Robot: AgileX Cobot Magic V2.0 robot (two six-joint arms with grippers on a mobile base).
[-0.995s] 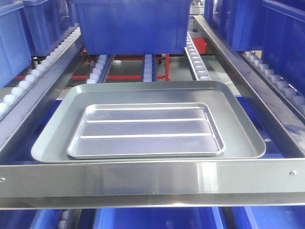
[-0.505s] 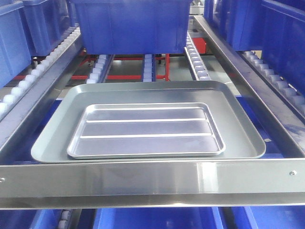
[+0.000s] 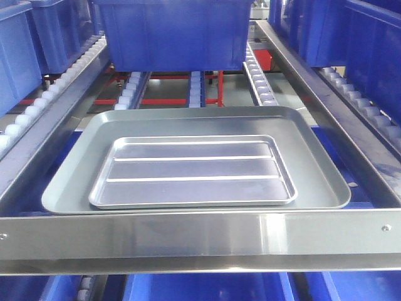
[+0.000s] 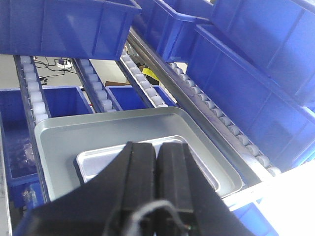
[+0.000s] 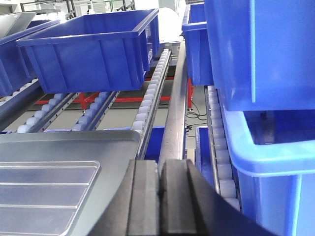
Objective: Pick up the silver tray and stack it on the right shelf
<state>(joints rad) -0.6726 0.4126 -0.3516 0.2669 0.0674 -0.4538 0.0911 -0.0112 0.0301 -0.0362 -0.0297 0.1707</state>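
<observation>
Silver tray [image 3: 192,170] unmoved inside grey tray [image 3: 313,169] — both tools [image 4: 156,167] [image 5: 160,196] clenched, empty.

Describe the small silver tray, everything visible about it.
The silver tray is a shiny rectangular metal tray with rounded corners and a low raised rim. Two long raised ridges run lengthwise across its base, which is otherwise bare. It lies flat, right side up, inside the larger grey tray, toward that tray's near edge, just behind the shelf's steel front bar. Nothing grips it: both wrist views show the left gripper and right gripper shut and off the tray.
</observation>
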